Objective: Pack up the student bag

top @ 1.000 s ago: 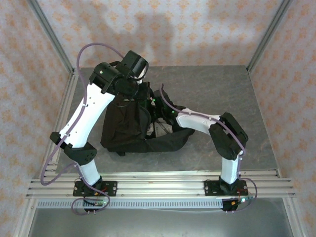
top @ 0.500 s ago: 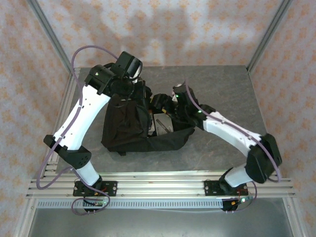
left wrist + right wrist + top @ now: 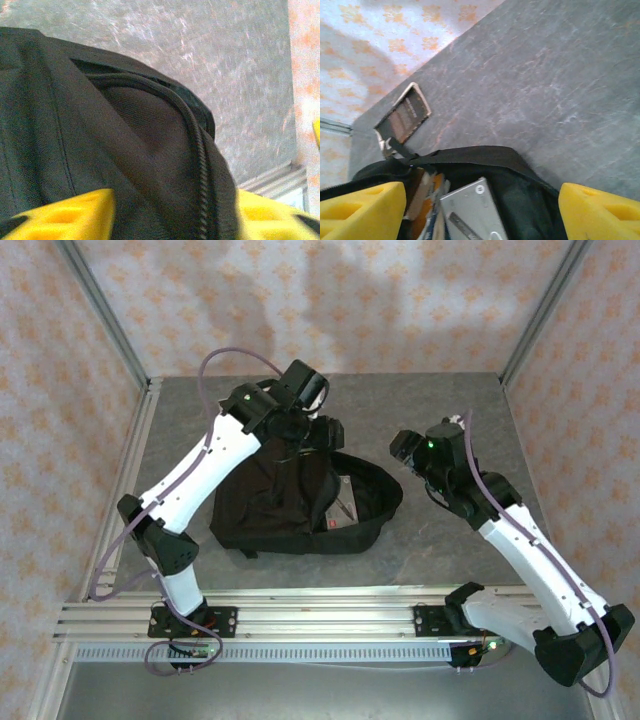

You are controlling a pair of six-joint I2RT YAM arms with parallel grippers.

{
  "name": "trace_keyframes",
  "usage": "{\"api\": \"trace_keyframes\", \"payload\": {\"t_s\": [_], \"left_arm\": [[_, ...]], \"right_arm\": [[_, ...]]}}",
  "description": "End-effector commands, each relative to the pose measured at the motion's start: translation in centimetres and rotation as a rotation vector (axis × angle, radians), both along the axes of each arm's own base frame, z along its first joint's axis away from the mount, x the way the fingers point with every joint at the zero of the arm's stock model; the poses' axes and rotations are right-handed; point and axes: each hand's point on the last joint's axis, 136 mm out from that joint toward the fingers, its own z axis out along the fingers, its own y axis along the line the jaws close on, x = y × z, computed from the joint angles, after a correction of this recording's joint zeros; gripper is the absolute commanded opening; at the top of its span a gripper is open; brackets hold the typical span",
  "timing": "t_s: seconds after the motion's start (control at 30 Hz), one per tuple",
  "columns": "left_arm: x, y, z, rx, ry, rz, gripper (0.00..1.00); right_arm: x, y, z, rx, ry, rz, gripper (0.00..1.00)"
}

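Observation:
The student bag (image 3: 270, 505) lies in the middle of the table, black and soft, its mouth gaping to the right. Inside the mouth show a silver case (image 3: 470, 212) and books (image 3: 345, 505). My left gripper (image 3: 322, 432) is at the bag's far top edge. In the left wrist view its yellow fingers (image 3: 65, 217) stand apart, with a fold of the bag and its zip (image 3: 200, 165) filling the gap between them. My right gripper (image 3: 402, 448) hovers clear of the bag, right of the mouth, open and holding nothing (image 3: 482, 202).
A black strap (image 3: 470, 156) runs along the bag's mouth. Beyond the bag a dark flat rectangle with a pale rim (image 3: 402, 117) lies on the grey table (image 3: 450, 400). Papered walls and metal posts (image 3: 100, 320) close in the table; a rail (image 3: 320, 615) runs along the near edge.
My right gripper has drawn out of the bag's mouth, back and to the right. My left gripper has shifted right along the bag's top and its fingers have parted. The mouth has sagged narrower.

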Motion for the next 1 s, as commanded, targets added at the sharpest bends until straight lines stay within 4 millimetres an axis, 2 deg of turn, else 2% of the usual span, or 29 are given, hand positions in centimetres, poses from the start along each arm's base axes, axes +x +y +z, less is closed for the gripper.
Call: {"api": "trace_keyframes", "payload": {"t_s": [0.0,0.1,0.2,0.4,0.53,0.57,0.67,0.77,0.87,0.97], "left_arm": [[3.0,3.7,3.5,0.076,-0.176,0.136,0.64],[5.0,7.8,4.0,0.167,-0.239,0.274,0.66],[7.2,13.0,2.8,0.237,-0.241,0.45,0.66],[11.5,22.6,-1.2,0.338,-0.229,0.703,0.67],[14.7,27.9,-6.1,0.381,-0.144,0.794,0.68],[15.8,28.9,-8.4,0.39,-0.096,0.8,0.68],[18.7,30.5,-13.2,0.387,-0.004,0.795,0.68],[21.4,30.5,-17.0,0.373,0.049,0.742,0.68],[22.8,30.9,-20.3,0.414,0.099,0.713,0.68],[23.3,31.8,-23.1,0.437,0.139,0.716,0.67]], "right_arm": [[-0.4,-1.9,0.2,-0.113,0.008,-0.044,0.81],[0.1,-1.2,0.6,-0.115,0.015,-0.016,0.81],[1.1,0.2,0.7,-0.128,0.045,0.043,0.81],[4.1,2.0,1.0,-0.196,0.064,0.105,0.82],[6.5,3.6,0.2,-0.169,0.098,0.124,0.82],[7.0,3.8,-0.3,-0.153,0.114,0.118,0.82],[8.6,3.9,-2.5,-0.095,0.178,0.096,0.82],[9.9,3.5,-4.4,-0.05,0.23,0.072,0.82],[11.3,2.6,-5.9,-0.022,0.271,0.043,0.82],[12.8,2.2,-6.9,0.014,0.292,0.026,0.81]]}}
